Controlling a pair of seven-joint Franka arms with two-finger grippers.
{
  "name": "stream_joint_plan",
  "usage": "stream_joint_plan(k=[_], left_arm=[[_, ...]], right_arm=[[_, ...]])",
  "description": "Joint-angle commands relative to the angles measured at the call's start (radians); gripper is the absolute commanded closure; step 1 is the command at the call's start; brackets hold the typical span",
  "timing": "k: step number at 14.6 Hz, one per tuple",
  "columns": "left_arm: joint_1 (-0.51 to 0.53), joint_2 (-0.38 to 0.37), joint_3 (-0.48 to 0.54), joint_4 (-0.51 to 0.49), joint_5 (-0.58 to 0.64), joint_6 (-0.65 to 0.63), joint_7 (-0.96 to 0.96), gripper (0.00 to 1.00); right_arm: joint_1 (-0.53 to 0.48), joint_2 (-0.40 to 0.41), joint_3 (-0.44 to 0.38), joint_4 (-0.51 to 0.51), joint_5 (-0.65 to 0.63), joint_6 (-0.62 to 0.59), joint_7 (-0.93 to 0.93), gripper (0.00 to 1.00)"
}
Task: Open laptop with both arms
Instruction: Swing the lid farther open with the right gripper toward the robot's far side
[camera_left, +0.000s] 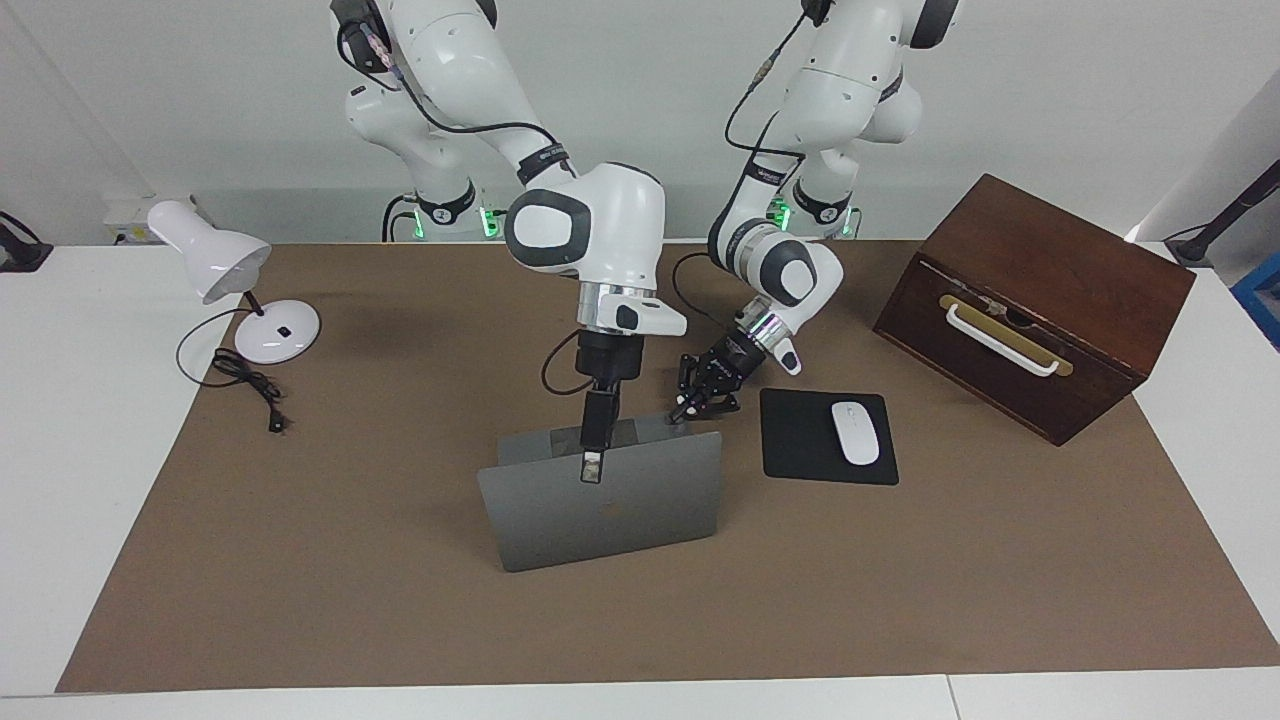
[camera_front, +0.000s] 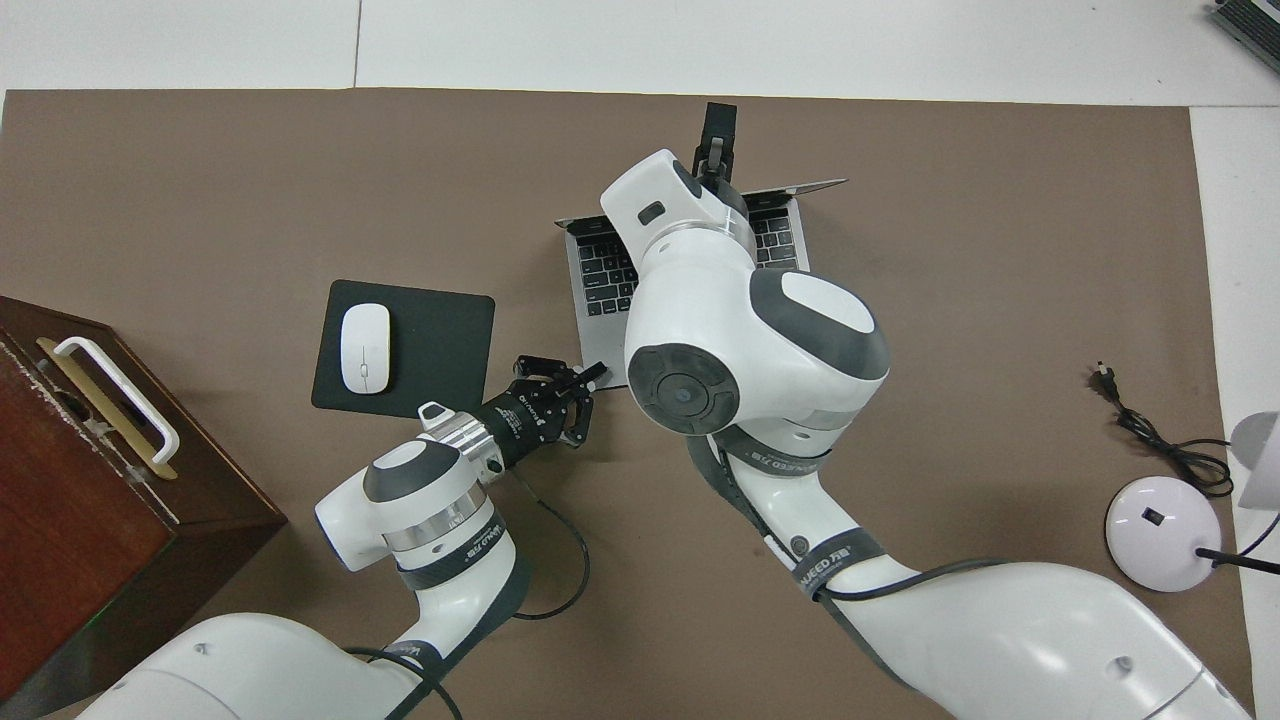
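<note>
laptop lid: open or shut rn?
Open. The laptop lid stands raised off the deck, keyboard exposed in the overhead view; the right end effector is at its top edge.

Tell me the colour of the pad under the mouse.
Black. The mouse pad, carrying a white mouse, shows best in the overhead view.

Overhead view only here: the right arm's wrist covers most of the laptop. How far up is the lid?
Observer: The facing view shows the laptop lid raised steeply, near upright, with the right gripper reaching forward and down at a slant at the middle of its top edge.
Operator: And is the left gripper actually down on the base?
Observer: In the facing view the left gripper sits low at the deck's corner beside the mouse pad. Contact looks likely, but I cannot confirm it.
</note>
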Motion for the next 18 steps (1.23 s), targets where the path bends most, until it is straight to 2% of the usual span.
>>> stream_joint_plan(k=[1,18], left_arm=[[0.014,0.047,-0.002,0.008,-0.025,-0.004,0.030,1.00],[0.014,0.047,0.000,0.008,-0.026,-0.004,0.030,1.00]], right_arm=[[-0.011,0.034,0.008,0.052,-0.047,-0.013,0.017,0.00],[-0.019,0.100,0.008,0.150,-0.136,-0.008,0.016,0.00]])
